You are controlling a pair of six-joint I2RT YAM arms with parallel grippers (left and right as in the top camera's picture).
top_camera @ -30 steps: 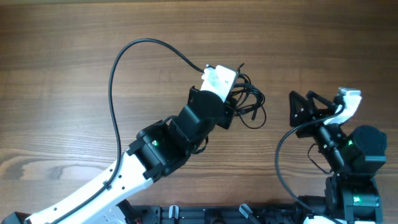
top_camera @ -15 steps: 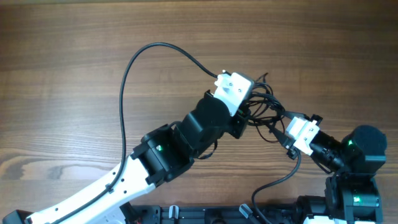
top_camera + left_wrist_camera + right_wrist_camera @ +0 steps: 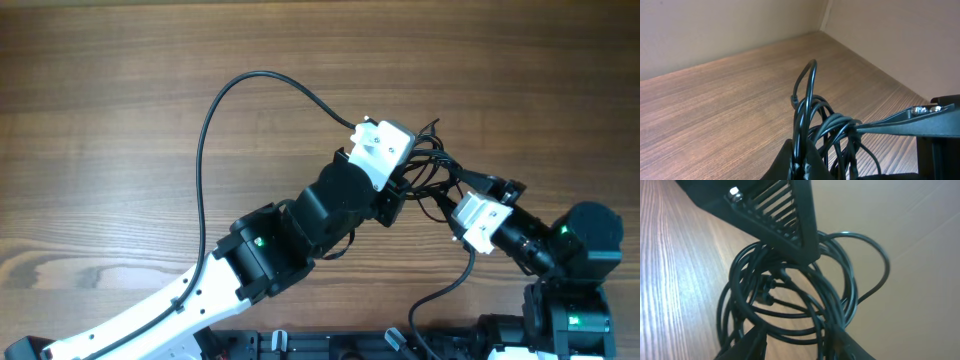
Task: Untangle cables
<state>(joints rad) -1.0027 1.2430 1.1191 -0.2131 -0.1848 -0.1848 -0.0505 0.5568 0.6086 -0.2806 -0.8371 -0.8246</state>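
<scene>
Looking down from above, the left gripper (image 3: 400, 190) has its fingers tucked under its own white housing (image 3: 383, 148), which also covers part of the cables (image 3: 437, 160). The left wrist view's bottom edge slices off the bundle's lower loops. The right gripper (image 3: 799, 347) shows only dark, blurred fingers (image 3: 747, 345); I can't tell whether they pinch a strand.

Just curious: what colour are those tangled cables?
Black; the cables show best in the right wrist view.

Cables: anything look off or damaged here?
Nothing beyond the tangle itself: the cables form one snarled coil, pinched in the left gripper, with the right gripper open around some loops. No visible damage.
</scene>
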